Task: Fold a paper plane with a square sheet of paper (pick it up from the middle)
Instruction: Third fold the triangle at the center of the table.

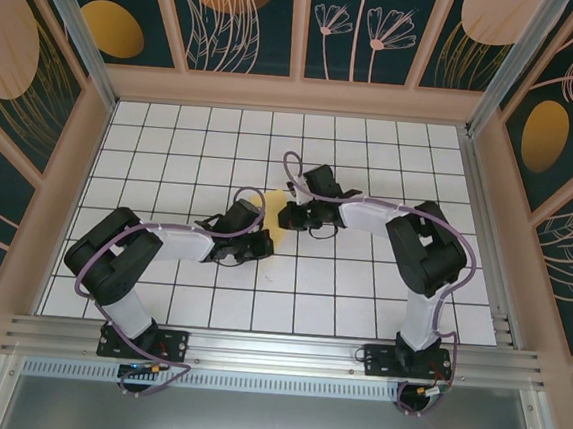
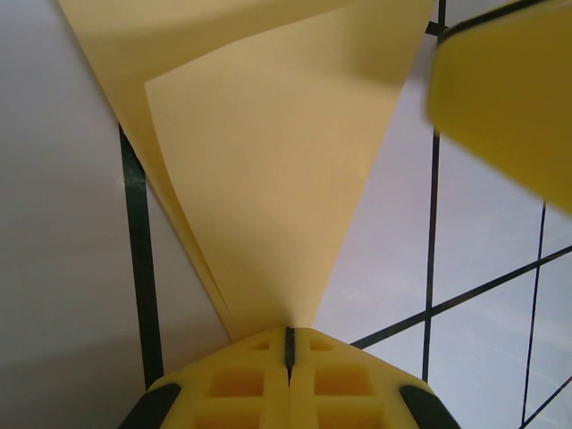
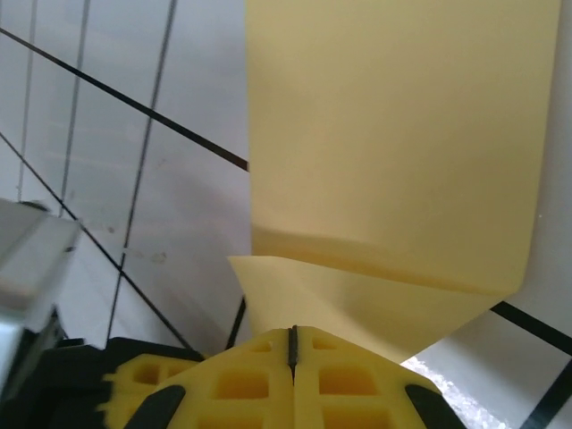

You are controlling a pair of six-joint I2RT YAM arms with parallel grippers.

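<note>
The square sheet of paper (image 1: 271, 225) is a small creased pale-yellow wedge on the white grid table, between the two grippers. In the left wrist view the paper (image 2: 259, 179) narrows to a point that ends right at the tips of my left gripper (image 2: 289, 332), whose jaws are shut. In the right wrist view the paper (image 3: 393, 134) is a broad panel with a folded flap along its near edge, running under the shut tips of my right gripper (image 3: 292, 332). From above, the left gripper (image 1: 260, 240) and right gripper (image 1: 288, 215) nearly meet over the paper.
A yellow finger of the right gripper (image 2: 500, 89) stands close at the upper right of the left wrist view. Pale wooden walls (image 1: 297, 95) enclose the grid table (image 1: 358, 311), and an aluminium rail (image 1: 274, 352) runs along the near edge by the arm bases.
</note>
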